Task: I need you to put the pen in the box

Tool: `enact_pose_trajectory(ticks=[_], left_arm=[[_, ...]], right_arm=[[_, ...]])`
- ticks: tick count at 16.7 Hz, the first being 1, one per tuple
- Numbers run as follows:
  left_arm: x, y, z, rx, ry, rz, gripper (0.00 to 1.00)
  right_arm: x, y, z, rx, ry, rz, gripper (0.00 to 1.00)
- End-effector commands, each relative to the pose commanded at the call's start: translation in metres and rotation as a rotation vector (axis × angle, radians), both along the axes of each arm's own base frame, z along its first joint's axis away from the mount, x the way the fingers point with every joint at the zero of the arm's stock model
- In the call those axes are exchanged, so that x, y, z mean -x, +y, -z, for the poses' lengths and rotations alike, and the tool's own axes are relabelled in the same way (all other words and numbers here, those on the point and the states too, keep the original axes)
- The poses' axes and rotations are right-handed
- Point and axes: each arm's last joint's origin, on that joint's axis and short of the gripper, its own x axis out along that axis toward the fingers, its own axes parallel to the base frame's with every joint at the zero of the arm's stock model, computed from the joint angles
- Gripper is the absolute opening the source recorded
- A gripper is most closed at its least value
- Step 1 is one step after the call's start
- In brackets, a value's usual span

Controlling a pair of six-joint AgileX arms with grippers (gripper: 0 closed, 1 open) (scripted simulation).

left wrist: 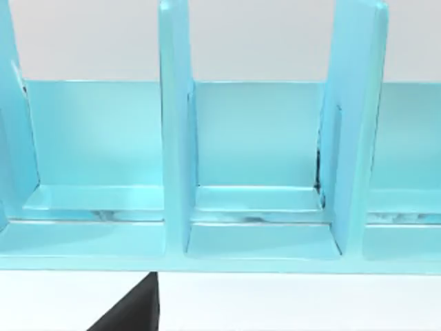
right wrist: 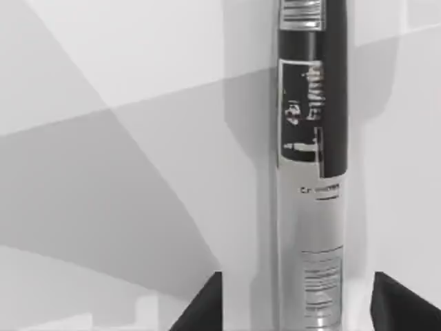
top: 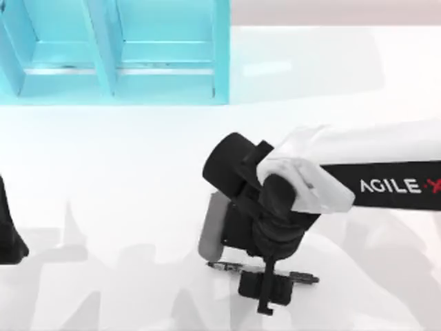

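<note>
The pen (top: 224,266) lies flat on the white table near the front edge, a slim black marker with a silvery printed band (right wrist: 310,138). My right gripper (top: 265,289) hangs directly over its middle, open. In the right wrist view its two dark fingertips (right wrist: 205,307) stand on either side of the pen with a gap on each side, and my right gripper (right wrist: 306,303) is not touching it. The box (top: 220,48) is a cyan open container with dividers at the back left of the table, far from the pen.
My left arm (top: 8,234) stays parked at the table's left edge. The left wrist view faces the box's compartments and upright dividers (left wrist: 176,138). Bare white table lies between the pen and the box.
</note>
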Motion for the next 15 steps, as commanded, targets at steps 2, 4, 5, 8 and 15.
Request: enact_pose_trajectory(ticks=[2, 4, 5, 8, 15], left_arm=[[0.0, 0.0, 0.0, 0.0, 0.0, 0.0, 1.0], [0.0, 0.0, 0.0, 0.0, 0.0, 0.0, 1.0], [0.0, 0.0, 0.0, 0.0, 0.0, 0.0, 1.0], [0.0, 0.0, 0.0, 0.0, 0.0, 0.0, 1.0], [0.0, 0.0, 0.0, 0.0, 0.0, 0.0, 1.0]], right_arm=[[0.0, 0.0, 0.0, 0.0, 0.0, 0.0, 0.0], [0.0, 0.0, 0.0, 0.0, 0.0, 0.0, 0.0], [0.0, 0.0, 0.0, 0.0, 0.0, 0.0, 0.0], [0.009, 0.002, -0.038, -0.067, 0.039, 0.028, 0.0], [0.009, 0.003, -0.112, -0.052, 0.05, 0.028, 0.0]])
